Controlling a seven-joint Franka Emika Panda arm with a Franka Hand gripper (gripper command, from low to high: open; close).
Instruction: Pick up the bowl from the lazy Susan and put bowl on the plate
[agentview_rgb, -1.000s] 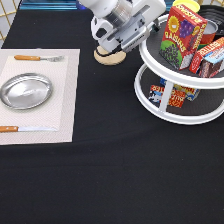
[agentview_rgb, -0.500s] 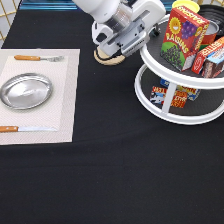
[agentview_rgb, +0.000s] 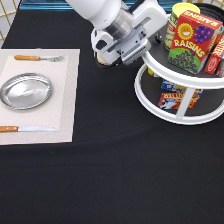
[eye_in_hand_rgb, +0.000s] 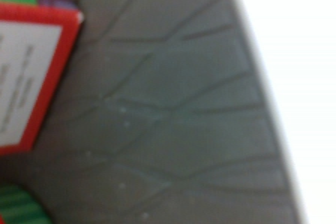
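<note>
**While the gripper crowds the turntable, the boxes are at risk**

Where the exterior view shows the arm, the gripper (agentview_rgb: 144, 42) sits at the upper tier of the lazy Susan (agentview_rgb: 165, 112), pressed close to its rim on the exterior view's left side. Whether the gripper is apart or together I cannot tell; the white hand hides it. The wrist view shows only the grey tray surface (eye_in_hand_rgb: 172, 125), its white rim, the edge of a red box (eye_in_hand_rgb: 30, 75) and part of a green ribbed object.

Where the bowl is I cannot make out for certain in either view, and nothing shows it held. The plate (agentview_rgb: 25, 91) lies bare on a placemat (agentview_rgb: 65, 100), well apart at the exterior view's left, on the black counter (agentview_rgb: 110, 175).

The likely trouble: the raisin box (agentview_rgb: 192, 42) stands just beside the gripper, so a sideways nudge may topple it. A push on the rim may also spin the turntable and carry the boxes out of reach.
</note>
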